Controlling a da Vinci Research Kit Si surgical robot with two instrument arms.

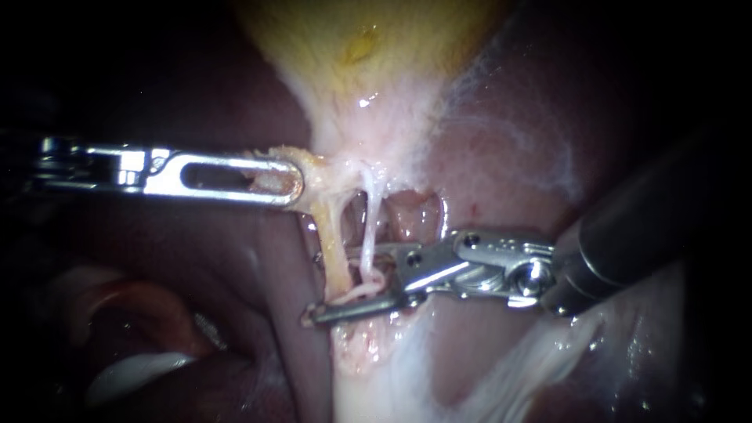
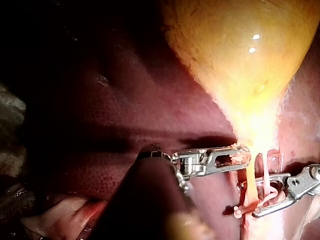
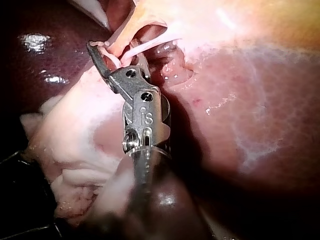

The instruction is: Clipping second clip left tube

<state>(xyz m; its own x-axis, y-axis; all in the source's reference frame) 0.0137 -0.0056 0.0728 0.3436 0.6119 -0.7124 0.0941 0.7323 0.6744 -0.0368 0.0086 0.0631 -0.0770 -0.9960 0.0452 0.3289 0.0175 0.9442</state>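
My left instrument (image 1: 286, 182) comes in level from the left, its slotted jaws shut on pale tissue at the neck of the yellow gallbladder (image 1: 368, 47). Two tubes hang from that neck: a thicker yellowish left tube (image 1: 335, 235) and a thin white right tube (image 1: 373, 211). My right instrument (image 1: 333, 283) reaches in from the right with its jaws open, one jaw above and one below, both tubes lying in the gap. A pinkish white clip sits in the jaws. The right wrist view shows those jaws (image 3: 117, 52) hooked around the strands.
Dark red liver (image 1: 509, 157) lies on both sides of the tubes and under them. Pale fatty tissue (image 1: 501, 376) spreads below my right instrument. A small opened pocket (image 1: 407, 215) in the tissue sits just behind the white tube.
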